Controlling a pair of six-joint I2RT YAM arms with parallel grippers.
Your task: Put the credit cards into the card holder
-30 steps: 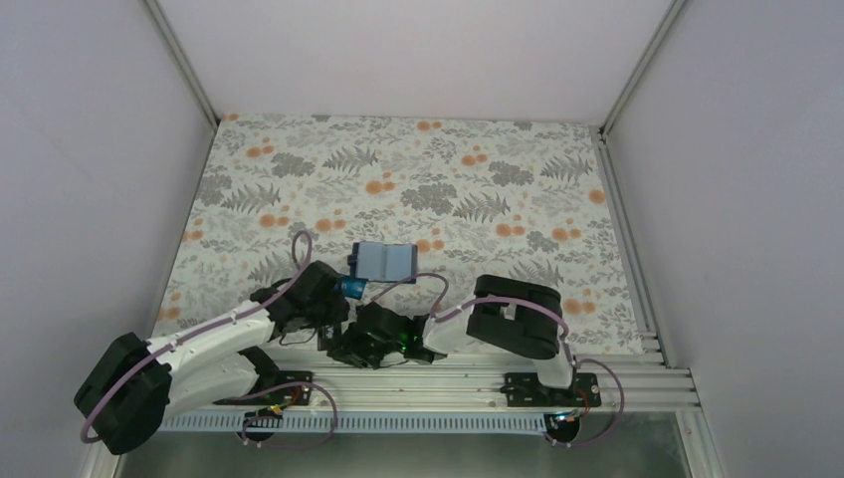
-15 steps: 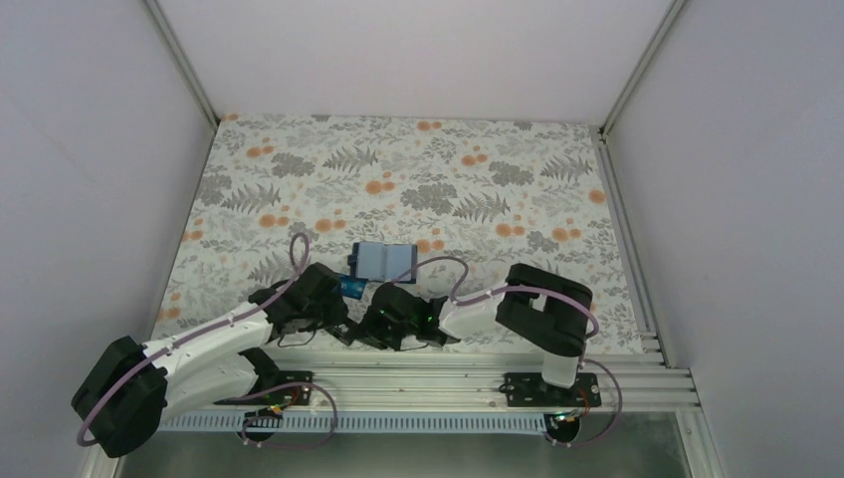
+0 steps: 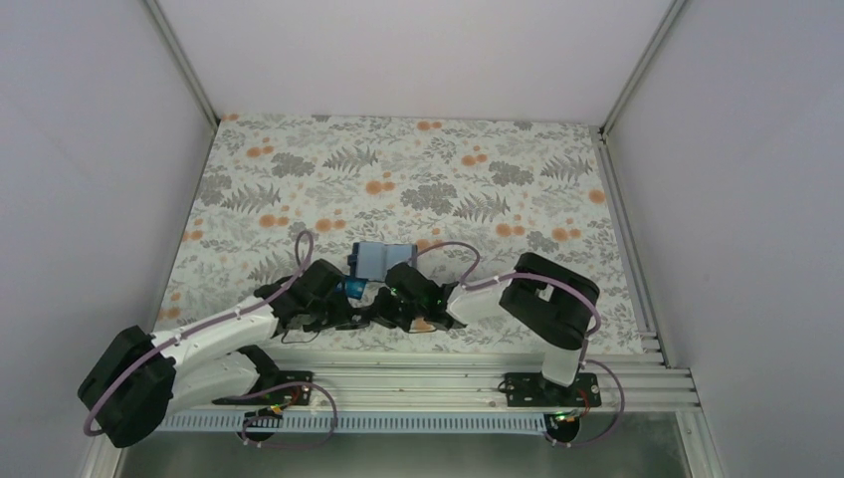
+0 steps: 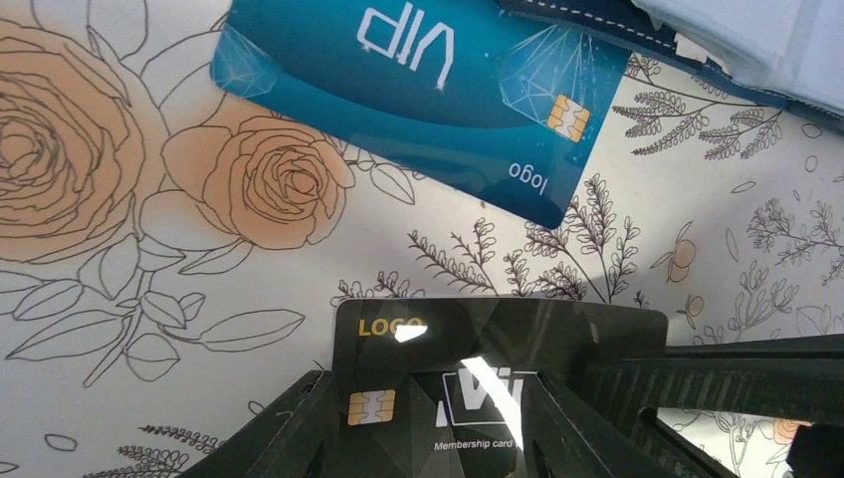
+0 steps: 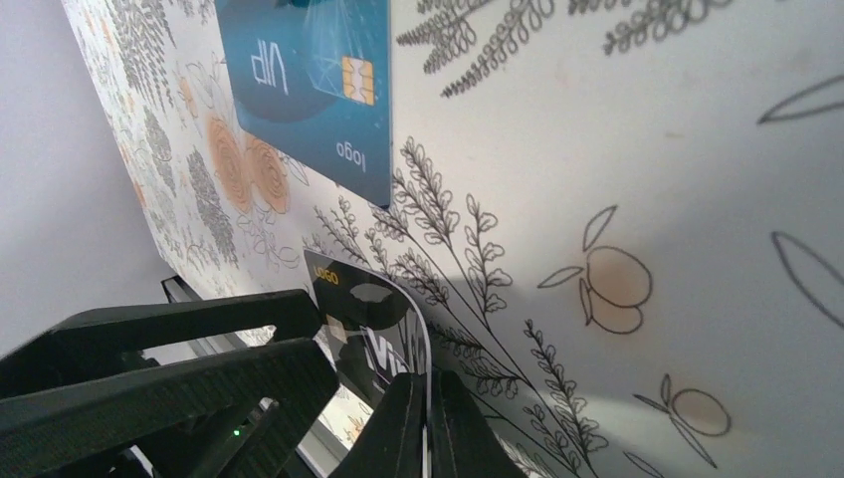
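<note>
A black credit card (image 4: 498, 339) marked LOGO sits between my left gripper's (image 4: 428, 398) fingers, its left edge against one finger. My right gripper (image 5: 430, 388) is shut on that card's (image 5: 373, 319) other edge, and the card bows between the two grippers. In the top view both grippers meet near the table's front, left (image 3: 338, 307) and right (image 3: 386, 307). A teal-blue credit card (image 4: 398, 90) lies flat just beyond, also seen as the teal card (image 3: 351, 287) (image 5: 309, 80). The card holder (image 3: 383, 260) lies open behind it, its navy edge (image 4: 577, 12) at the top.
A floral cloth (image 3: 448, 179) covers the table, with white walls on three sides. An aluminium rail (image 3: 448, 383) runs along the near edge under the arm bases. The right arm's fingers (image 4: 756, 363) reach in from the right of the left wrist view.
My right gripper has moved forward and slightly right to meet the left gripper, and has shut on the black card. The left arm shifted only slightly.
</note>
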